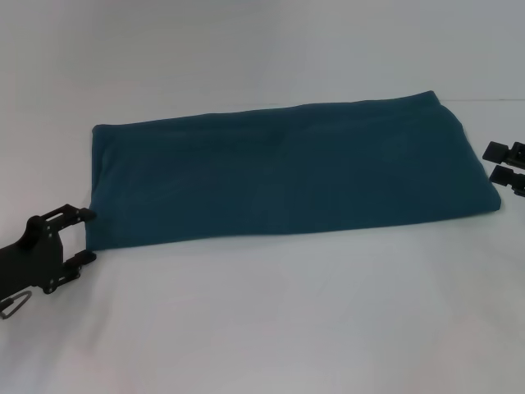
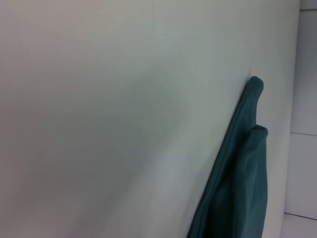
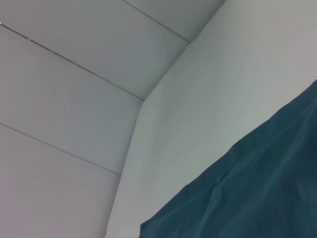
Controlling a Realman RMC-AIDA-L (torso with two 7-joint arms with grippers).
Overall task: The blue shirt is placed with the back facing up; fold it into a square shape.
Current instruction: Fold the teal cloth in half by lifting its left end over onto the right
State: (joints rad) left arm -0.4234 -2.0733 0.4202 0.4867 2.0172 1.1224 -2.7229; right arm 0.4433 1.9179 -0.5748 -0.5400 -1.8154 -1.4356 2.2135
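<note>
blue shirt (image 1: 287, 168) folded long on white table (image 1: 262, 320) — paneled wall (image 3: 59, 99) beyond

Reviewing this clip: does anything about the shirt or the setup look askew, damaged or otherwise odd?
Nothing stands out. The blue shirt lies flat on the white table, folded into a long band that is not yet square. The left gripper, jaws open, sits at its left end; the right gripper waits just off its right end.
</note>
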